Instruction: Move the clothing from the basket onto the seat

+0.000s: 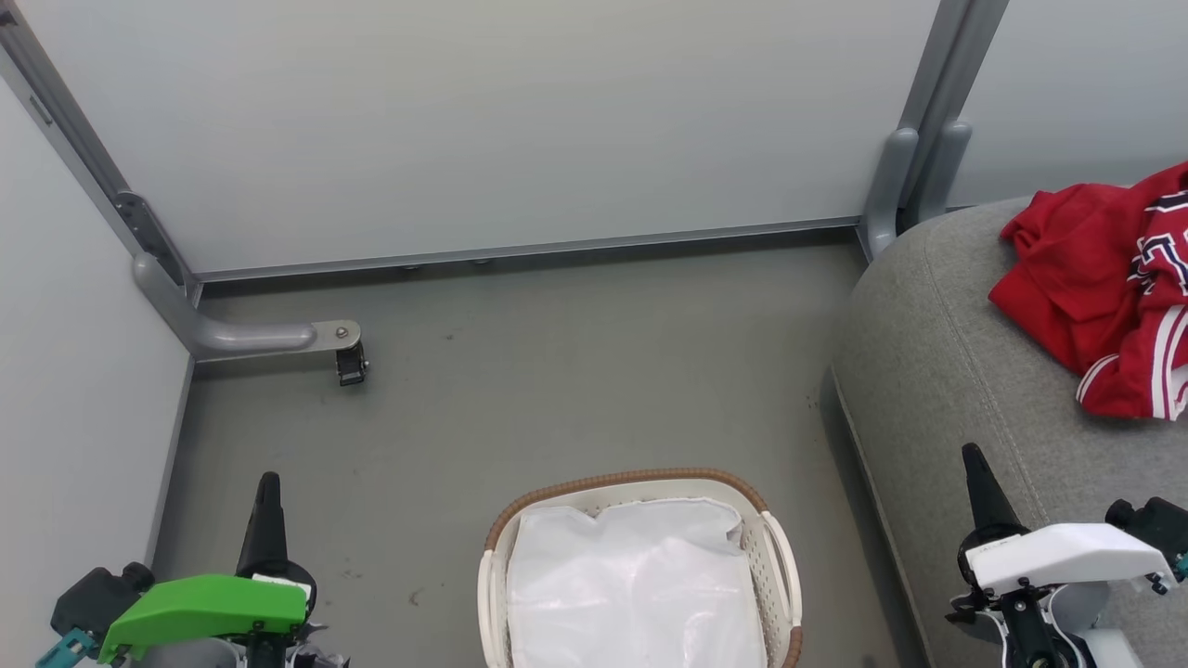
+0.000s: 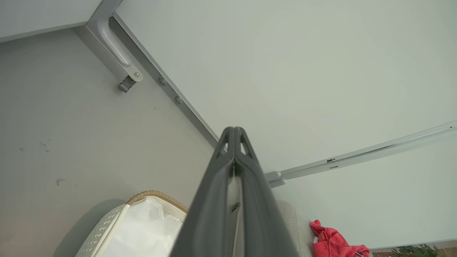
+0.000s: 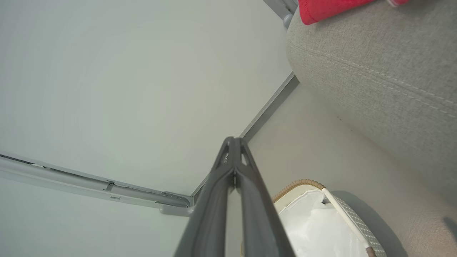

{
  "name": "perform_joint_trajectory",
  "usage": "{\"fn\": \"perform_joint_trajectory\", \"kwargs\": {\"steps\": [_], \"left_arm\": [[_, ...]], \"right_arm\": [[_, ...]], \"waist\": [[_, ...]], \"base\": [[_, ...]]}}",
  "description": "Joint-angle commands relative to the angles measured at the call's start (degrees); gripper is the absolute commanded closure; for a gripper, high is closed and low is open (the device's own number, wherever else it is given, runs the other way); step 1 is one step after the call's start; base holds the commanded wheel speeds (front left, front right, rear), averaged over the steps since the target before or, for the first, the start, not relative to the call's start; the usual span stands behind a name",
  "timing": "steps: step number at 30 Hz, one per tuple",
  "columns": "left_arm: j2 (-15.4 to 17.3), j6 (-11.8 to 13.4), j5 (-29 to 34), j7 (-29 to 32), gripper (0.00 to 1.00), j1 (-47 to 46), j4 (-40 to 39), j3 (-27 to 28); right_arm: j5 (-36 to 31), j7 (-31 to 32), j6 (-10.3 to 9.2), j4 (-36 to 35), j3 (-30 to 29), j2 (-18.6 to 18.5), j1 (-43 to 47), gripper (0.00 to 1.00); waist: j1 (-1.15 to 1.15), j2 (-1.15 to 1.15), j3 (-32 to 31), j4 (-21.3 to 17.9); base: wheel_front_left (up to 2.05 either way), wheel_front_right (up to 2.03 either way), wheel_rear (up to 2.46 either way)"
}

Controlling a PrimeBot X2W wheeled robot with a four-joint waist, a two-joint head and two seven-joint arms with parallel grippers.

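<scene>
Lying in a bunched-up heap on the big grey seat [image 1: 937,371], over at the far right, is the red clothing [image 1: 1095,278]. It has white stripes along its edges, and one piece shows dark letters with white outlines. The heap rests on top of the seat cushion, well apart from the basket [image 1: 640,481].

The basket stands on the grey floor [image 1: 520,371], near the robot and about in the middle. It is just left of the seat, with a strip of floor between them. It is cream-white with little holes in its sides and a brown woven rim. A crinkly white liner [image 1: 640,575] lies inside it.

The left gripper [image 2: 234,132] hangs low at the near left, over the floor and left of the basket. Its two long dark fingers are pressed tight together, and nothing is between them. A bright green cover [image 1: 204,603] sits on that wrist.

The right gripper [image 3: 234,141] hangs at the near right, over the near part of the seat. It is nearer than the red heap and not touching it. Its fingers are squeezed together too, with nothing in their grip. A white cover [image 1: 1067,552] sits on that wrist.

Behind it all stand pale grey wall panels [image 1: 483,121] in metal frames. One frame has a metal foot [image 1: 269,336] that reaches out onto the floor at the far left.
</scene>
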Motion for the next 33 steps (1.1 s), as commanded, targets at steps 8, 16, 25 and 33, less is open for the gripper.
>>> {"fn": "perform_joint_trajectory", "kwargs": {"steps": [8, 16, 25, 33], "left_arm": [[0.61, -0.18, -5.33, 1.43, 1.0, -1.93, -1.08, 0.83], [0.62, -0.2, -9.37, 2.69, 1.0, -2.12, -1.33, 1.32], [0.61, -0.22, -13.49, 3.95, 1.0, -2.44, -1.59, 1.85], [0.58, -0.25, -16.87, 5.0, 1.0, -2.63, -1.81, 2.32]], "right_arm": [[5.99, 1.6, -0.04, -0.84, -0.57, -0.45, -1.39, 1.0], [10.63, 2.77, -0.04, -0.96, -0.88, -0.5, -1.47, 1.0], [15.24, 4.02, -0.05, -1.05, -1.2, -0.52, -1.53, 1.0], [19.08, 4.99, -0.04, -1.13, -1.48, -0.55, -1.66, 1.0]], "waist": [[0.0, 0.1, -0.09, -0.44], [0.0, 0.11, -0.17, -0.86], [0.0, 0.13, -0.27, -1.32], [0.0, 0.14, -0.35, -1.72]], "base": [[0.0, 0.0, 0.0], [0.0, 0.0, 0.0], [0.0, 0.0, 0.0], [0.0, 0.0, 0.0]]}}
